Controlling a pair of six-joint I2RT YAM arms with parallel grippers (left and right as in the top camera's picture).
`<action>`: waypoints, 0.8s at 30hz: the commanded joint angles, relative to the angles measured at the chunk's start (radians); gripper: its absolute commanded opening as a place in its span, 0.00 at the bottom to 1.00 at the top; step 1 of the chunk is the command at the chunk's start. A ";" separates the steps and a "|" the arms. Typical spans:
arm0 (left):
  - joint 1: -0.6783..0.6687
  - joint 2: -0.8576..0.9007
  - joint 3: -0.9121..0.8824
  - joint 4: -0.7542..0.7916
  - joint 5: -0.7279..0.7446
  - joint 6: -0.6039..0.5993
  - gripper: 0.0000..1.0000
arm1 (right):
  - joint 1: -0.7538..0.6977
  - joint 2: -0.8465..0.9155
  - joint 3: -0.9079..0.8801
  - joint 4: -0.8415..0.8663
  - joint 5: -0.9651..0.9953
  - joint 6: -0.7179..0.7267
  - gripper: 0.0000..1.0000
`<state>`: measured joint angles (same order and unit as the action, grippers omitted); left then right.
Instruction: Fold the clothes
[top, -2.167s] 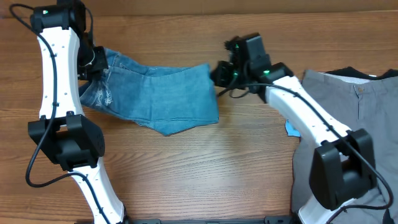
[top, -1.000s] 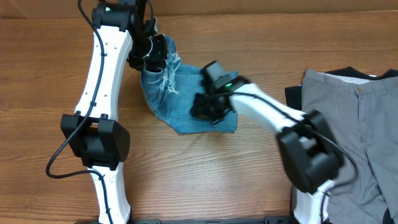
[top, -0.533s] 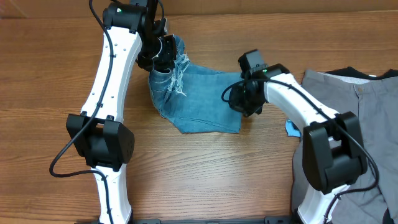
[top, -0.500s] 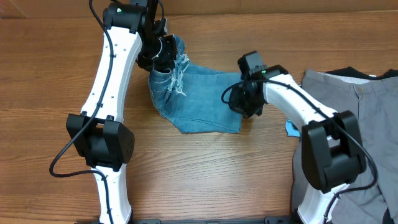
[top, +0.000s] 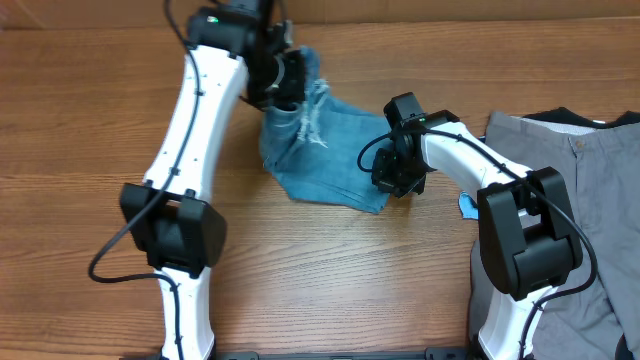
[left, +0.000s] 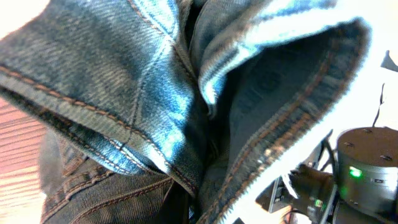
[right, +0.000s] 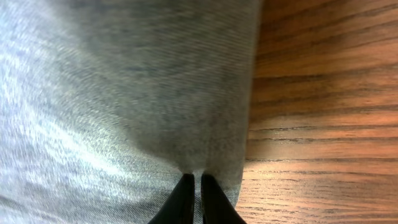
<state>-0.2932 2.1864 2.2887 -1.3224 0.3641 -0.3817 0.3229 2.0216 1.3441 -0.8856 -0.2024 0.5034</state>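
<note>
Two grips share one garment here. At the left, your left gripper (top: 283, 78) stands high at the far side with a bunched end of the jeans (top: 335, 155) gathered up to it. Its wrist camera is filled with folded denim and orange-brown seams, so the fingers themselves are hidden. The way the cloth climbs to the gripper suggests it is clamped on that end. Holding it raised would let that end travel over the rest without dragging.

The body of the jeans lies in the middle of the wooden table (top: 330, 290). It slopes down from the lifted end, past a frayed white strip (top: 316, 118), to a flat patch.

At the patch's right edge your right gripper (top: 398, 178) sits low, fingers drawn narrow. A pucker of denim is nipped between their tips just inside the cloth's border, with bare wood right beside. I judge that this anchors the right side so the fold lands square rather than sliding.

Further right, apart from the jeans, grey trousers (top: 560, 200) lie at the table's edge, out of the way of the fold.
</note>
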 joint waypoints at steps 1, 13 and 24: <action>-0.109 0.001 -0.011 0.035 -0.040 -0.047 0.04 | -0.005 0.050 -0.023 0.001 0.009 -0.034 0.09; -0.298 0.002 -0.117 0.160 -0.197 -0.151 0.33 | -0.005 0.050 -0.023 -0.018 0.007 -0.037 0.34; -0.219 0.001 -0.114 0.118 -0.187 -0.136 0.37 | -0.032 -0.014 0.034 -0.234 0.212 -0.028 0.50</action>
<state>-0.5503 2.1876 2.1792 -1.1923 0.1860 -0.5182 0.3138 2.0281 1.3636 -1.0660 -0.1638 0.4706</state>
